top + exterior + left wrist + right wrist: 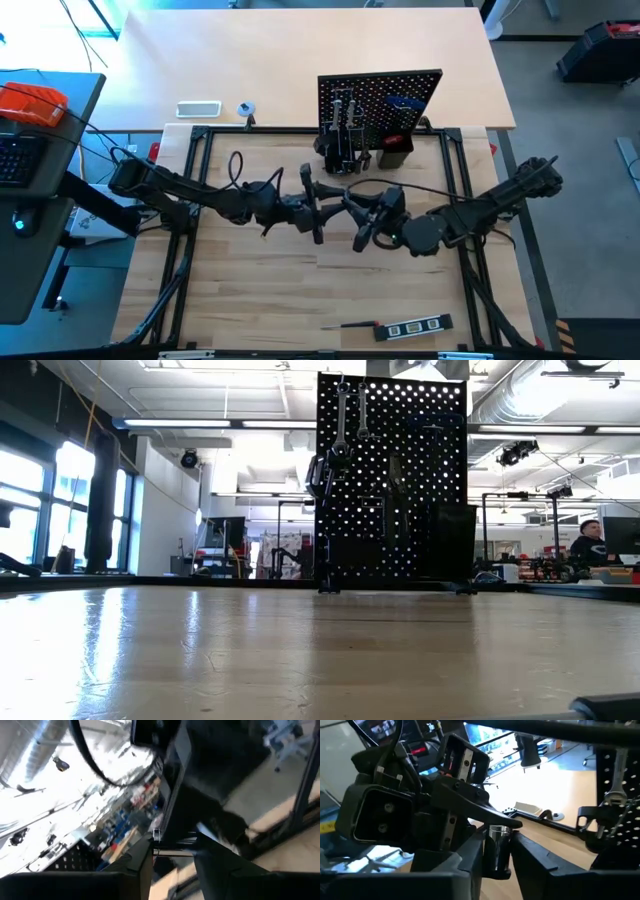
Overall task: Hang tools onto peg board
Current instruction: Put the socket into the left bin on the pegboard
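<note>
At the far left of the pale wooden table, beyond its black frame, lies a white rectangular tray; the left arm reaches in from that side, and the left gripper hangs over the table's middle, in front of the board; a silver cylindrical metal piece is between its dark fingers, but whether they press on it cannot be told; just to its right the right gripper meets it nose to nose, its fingers standing close on either side of the same silver cylindrical metal piece, firm grip or loose not clear; behind both stands the upright black perforated peg board, with two silver wrenches hanging at its upper left, a blue-handled tool further right and a black holder box at its base; near the front edge, to the right, lie a small dark-handled screwdriver and, just beside it, a black marked level
</note>
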You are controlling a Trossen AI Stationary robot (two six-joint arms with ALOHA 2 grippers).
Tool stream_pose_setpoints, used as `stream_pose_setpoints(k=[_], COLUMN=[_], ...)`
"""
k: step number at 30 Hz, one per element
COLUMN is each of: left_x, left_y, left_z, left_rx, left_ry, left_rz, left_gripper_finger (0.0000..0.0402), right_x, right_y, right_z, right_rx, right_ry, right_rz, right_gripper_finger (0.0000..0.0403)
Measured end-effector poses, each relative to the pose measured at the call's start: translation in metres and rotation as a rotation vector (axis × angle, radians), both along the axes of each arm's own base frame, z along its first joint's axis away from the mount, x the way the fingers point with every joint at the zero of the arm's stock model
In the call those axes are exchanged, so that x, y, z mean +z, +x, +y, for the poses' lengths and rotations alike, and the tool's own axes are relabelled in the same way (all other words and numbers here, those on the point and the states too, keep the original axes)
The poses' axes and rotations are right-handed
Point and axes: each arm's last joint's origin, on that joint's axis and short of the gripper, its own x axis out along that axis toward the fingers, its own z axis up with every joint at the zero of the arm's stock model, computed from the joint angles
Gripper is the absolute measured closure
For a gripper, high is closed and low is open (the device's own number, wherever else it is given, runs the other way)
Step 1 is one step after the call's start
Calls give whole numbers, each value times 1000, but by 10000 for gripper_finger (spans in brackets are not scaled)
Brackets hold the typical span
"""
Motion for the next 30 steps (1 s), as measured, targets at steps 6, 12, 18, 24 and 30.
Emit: stream_pose_setpoints(k=[6, 12, 18, 24, 30], left_x=[-10, -27, -45, -77, -116], left_y=[1, 2, 1, 16, 36], left_z=[3, 20, 56, 81, 91], left_rx=[61, 124, 250, 316, 427], left_ry=[14, -1, -31, 20, 137], left_rz=[97, 269, 432, 535, 592], left_gripper_finger=[294, 294, 294, 294, 294], right_x=[-2, -4, -17, -38, -55], right_y=[-10, -25, -42, -53, -53], right_z=[13, 30, 48, 51, 58], right_rx=[-42, -15, 76, 147, 159], right_ry=[-42, -74, -72, 79, 107], right_rz=[27, 58, 141, 254, 337], right_gripper_finger=[271, 256, 256, 256, 256])
